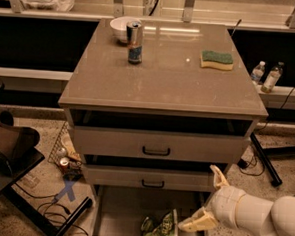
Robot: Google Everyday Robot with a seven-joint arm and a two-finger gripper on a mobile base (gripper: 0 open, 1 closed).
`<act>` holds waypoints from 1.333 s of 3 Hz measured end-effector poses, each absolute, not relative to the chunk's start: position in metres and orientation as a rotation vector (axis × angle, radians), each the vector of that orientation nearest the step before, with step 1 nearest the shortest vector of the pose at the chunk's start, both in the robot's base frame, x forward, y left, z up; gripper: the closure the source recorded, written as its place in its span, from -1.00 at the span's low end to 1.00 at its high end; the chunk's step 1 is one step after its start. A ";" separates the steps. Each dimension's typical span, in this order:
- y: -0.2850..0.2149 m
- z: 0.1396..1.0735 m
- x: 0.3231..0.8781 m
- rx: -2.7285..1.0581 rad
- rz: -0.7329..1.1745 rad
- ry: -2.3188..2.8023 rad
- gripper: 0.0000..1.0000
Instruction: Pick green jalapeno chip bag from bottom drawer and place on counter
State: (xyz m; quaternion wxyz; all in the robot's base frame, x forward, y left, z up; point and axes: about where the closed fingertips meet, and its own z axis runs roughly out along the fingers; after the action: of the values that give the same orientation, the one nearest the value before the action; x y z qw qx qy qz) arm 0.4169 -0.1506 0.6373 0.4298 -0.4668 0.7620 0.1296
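Your robot's arm (261, 217) was smooth, rounded cream-white shells; its gripper (197, 197), lower right, had two tapered cream fingers (197, 223) spread apart.

The counter (164, 86) with three things on top
A white bowl (118, 26), a can (135, 42) and a sponge (216, 59) sit on it. The gripper (197, 198) hangs low by the bottom drawer (119, 213), fingers spread apart.

My pincer (208, 201) hangs at the right edge of the bottom drawer (116, 213), with its two fingers spread wide and holding nothing. The green jalapeno chip bag (159, 229) lies crumpled on that drawer's floor, just beside my lower finger. Above the drawer, the table (164, 86) carries a can (135, 42), a bowl (119, 28) and a sponge (216, 59).
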 end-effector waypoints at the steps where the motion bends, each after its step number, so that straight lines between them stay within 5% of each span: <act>1: -0.161 0.575 0.418 -1.234 0.343 1.826 -1.00; 4: -0.152 0.500 0.404 -1.189 0.465 1.804 -1.00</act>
State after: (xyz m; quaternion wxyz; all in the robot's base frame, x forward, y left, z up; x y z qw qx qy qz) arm 0.4036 -0.1522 0.4997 0.4493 -0.4807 0.7292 0.1880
